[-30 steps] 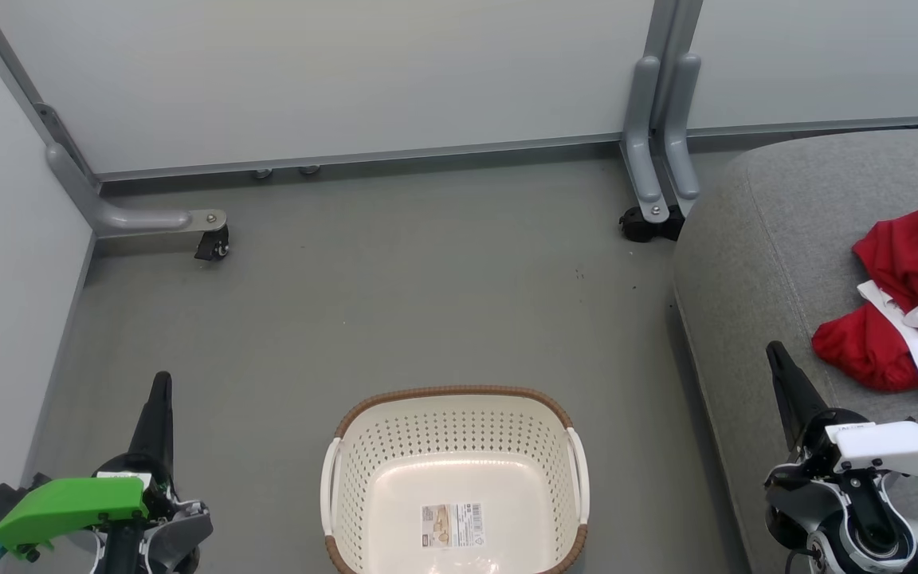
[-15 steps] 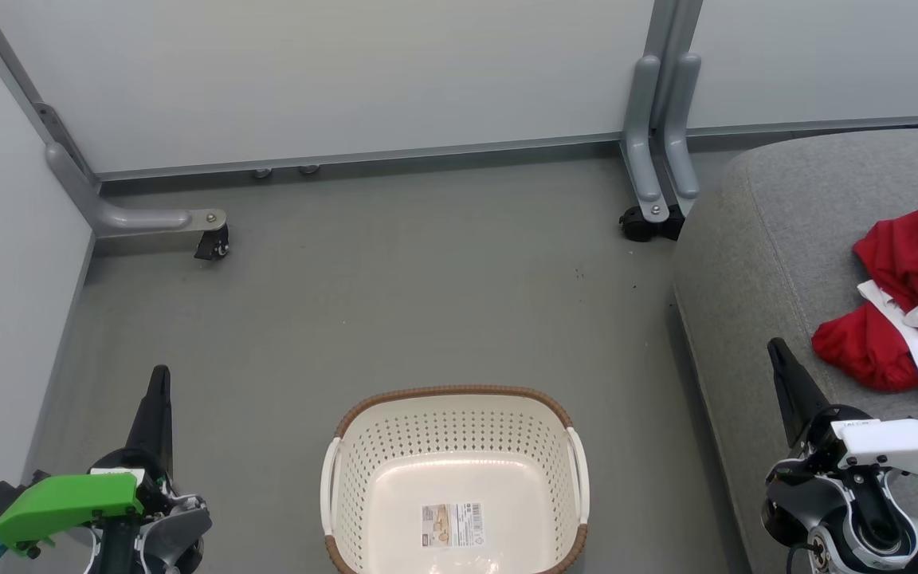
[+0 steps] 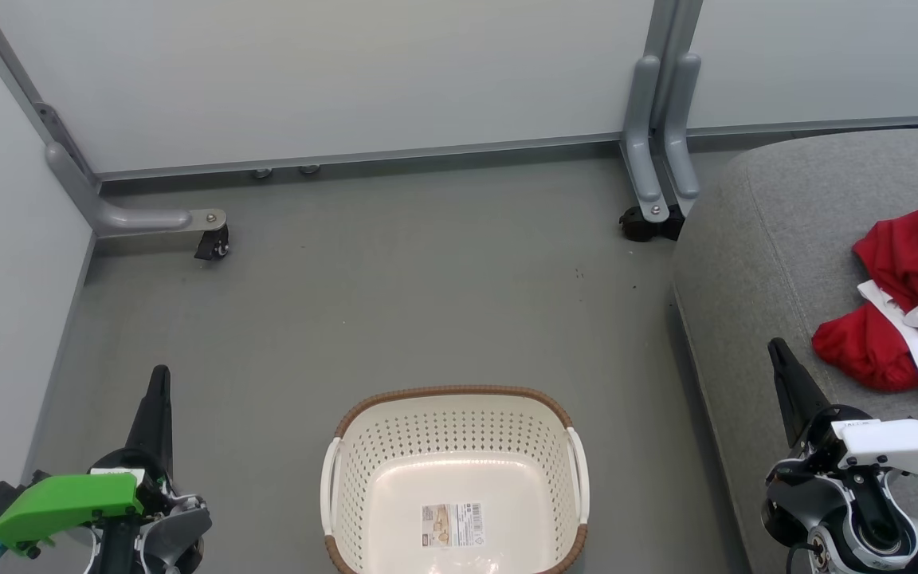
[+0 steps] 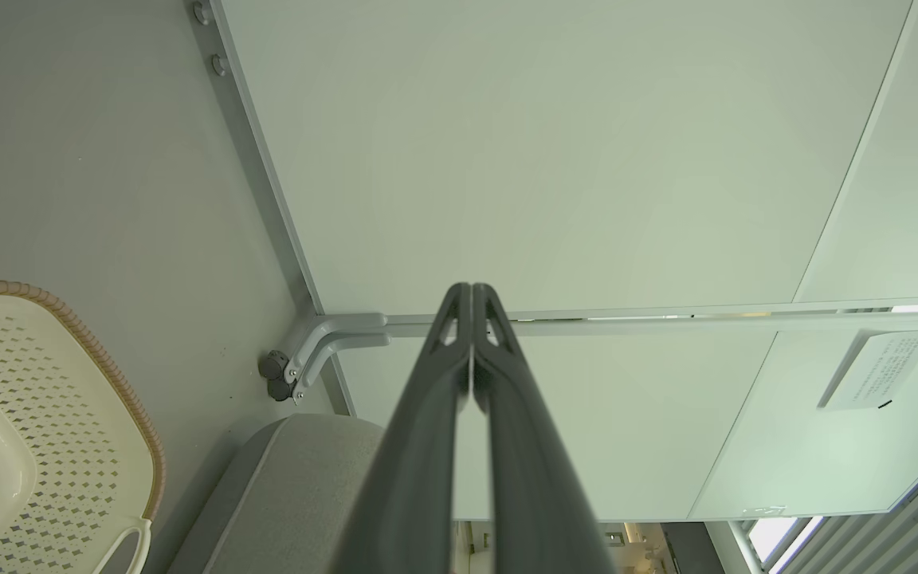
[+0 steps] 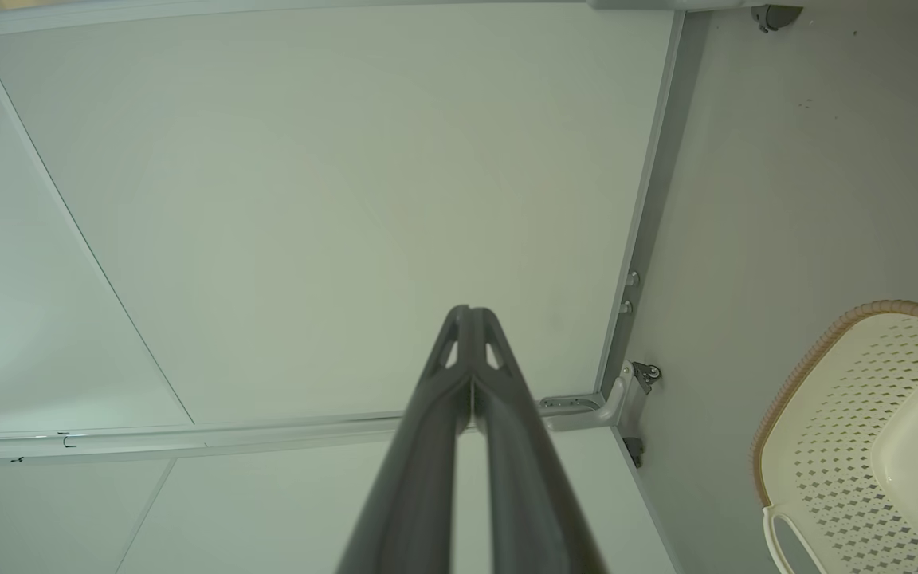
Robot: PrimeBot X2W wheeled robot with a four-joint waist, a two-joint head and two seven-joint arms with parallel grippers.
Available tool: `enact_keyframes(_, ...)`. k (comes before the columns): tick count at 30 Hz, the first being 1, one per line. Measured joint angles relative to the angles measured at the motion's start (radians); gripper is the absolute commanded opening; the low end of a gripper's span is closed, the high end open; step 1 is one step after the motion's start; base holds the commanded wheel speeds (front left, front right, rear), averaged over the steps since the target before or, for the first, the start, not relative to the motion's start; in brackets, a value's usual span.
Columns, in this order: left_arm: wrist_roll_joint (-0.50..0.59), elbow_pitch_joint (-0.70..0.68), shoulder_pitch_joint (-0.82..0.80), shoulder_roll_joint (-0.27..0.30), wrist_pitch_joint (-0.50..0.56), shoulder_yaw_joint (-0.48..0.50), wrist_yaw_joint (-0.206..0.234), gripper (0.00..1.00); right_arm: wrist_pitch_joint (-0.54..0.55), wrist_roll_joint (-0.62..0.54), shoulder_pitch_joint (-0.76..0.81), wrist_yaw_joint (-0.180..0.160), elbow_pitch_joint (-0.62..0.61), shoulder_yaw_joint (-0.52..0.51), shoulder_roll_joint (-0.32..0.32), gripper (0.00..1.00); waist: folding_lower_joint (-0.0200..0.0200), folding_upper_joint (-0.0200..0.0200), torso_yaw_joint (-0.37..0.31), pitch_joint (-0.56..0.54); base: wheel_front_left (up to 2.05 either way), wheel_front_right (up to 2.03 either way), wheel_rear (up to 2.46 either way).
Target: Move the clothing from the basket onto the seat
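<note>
Bare grey floor (image 3: 395, 303) lies open between the basket (image 3: 459, 396) and the partition panel (image 3: 347, 72) behind it. Two castered feet jut onto it: the left partition foot (image 3: 148, 219) by the side wall and the right partition foot (image 3: 654, 183) beside the seat (image 3: 762, 239). The basket's inside is open from above. The red clothing (image 3: 897, 255) heaps at the seat's right, seemingly leaving bare cushion to its left.

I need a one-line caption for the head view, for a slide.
Empty basket on the floor, red clothing on the grey seat, left gripper and right gripper shut.
</note>
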Motion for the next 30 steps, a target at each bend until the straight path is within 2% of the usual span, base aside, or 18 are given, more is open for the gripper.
enact_keyframes(30,0.0,0.0,0.0,0.0,0.0,0.0,0.0,0.0,0.008,-0.006,0.0,0.0,0.001,-0.008,0.006,0.0,0.0,0.0,0.0,0.0,0.0,0.0,0.0)
